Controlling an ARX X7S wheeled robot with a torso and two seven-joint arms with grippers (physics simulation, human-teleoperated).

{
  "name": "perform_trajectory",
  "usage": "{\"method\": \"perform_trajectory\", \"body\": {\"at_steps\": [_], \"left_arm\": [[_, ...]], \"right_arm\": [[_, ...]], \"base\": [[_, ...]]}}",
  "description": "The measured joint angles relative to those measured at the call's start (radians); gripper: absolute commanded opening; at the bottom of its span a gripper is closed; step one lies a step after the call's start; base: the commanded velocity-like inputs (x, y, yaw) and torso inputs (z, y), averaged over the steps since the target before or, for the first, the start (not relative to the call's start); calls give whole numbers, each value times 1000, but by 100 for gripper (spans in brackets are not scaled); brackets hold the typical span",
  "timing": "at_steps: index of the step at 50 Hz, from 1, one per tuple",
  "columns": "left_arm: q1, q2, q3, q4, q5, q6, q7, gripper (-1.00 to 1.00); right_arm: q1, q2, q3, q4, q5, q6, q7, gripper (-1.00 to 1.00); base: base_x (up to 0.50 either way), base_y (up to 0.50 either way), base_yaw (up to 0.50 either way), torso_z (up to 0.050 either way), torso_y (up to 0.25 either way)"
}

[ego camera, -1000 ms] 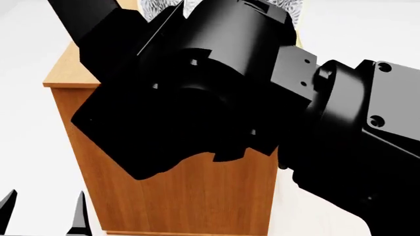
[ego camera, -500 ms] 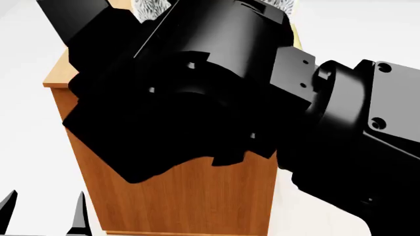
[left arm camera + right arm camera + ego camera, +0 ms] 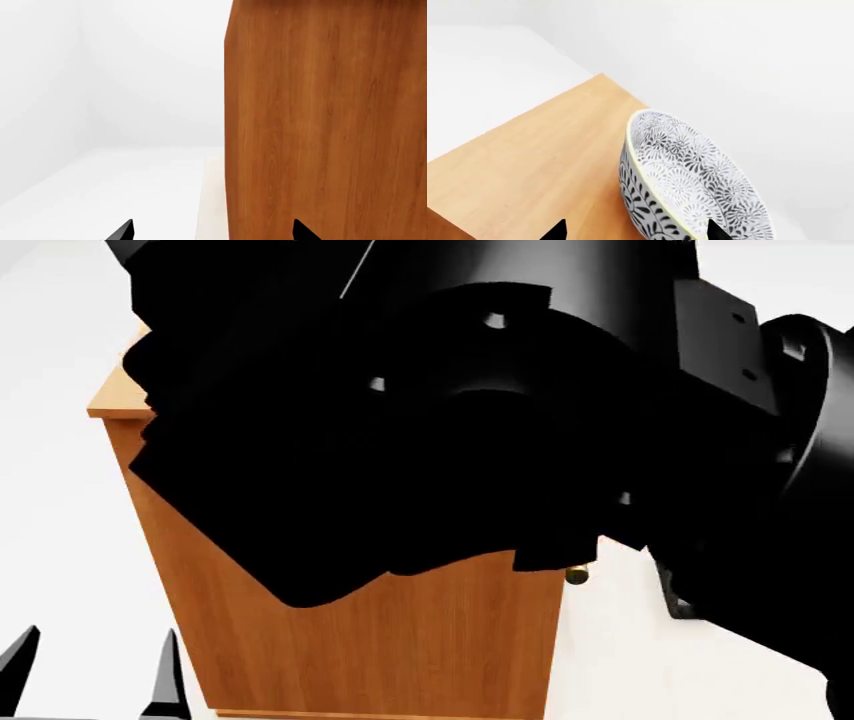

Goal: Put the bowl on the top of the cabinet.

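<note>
From my remote station, the right wrist view showed the bowl over the cabinet, above its pale flat top. The bowl was tilted steeply, its patterned inside turned toward the white wall. Its underside was out of frame, so I could not tell whether it touched the wood or hung just above it. The two dark tips of the right gripper stood wide apart at the frame's edge, one beside the bowl's outer wall and the other over its inner wall. No contact was visible, so I could not say whether they had hold of the bowl.

In the head view my right arm blocked nearly everything. Only the cabinet's orange-brown side, one corner of its top and a brass handle end showed around it. The bowl was hidden there.

The left gripper hung low beside the cabinet's tall side panel, its tips spread apart with nothing between them.

I judged the task nearly finished: the bowl had reached the cabinet top. What remained was to settle it upright and flat on the wood, then draw the right arm clear.

The bowl was empty.
</note>
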Motion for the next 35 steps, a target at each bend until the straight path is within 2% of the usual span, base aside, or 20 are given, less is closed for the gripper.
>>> {"method": "perform_trajectory", "body": {"at_steps": [18, 35], "left_arm": [[-1, -2, 8, 6, 4, -3, -5, 100], [-8, -5, 15, 24, 7, -18, -15, 100]], "right_arm": [[119, 90, 60, -92, 111, 14, 85, 100], [182, 343, 137, -306, 232, 9, 198, 100]], "base": [[0, 0, 0, 0, 0], [0, 0, 0, 0, 0]]}}
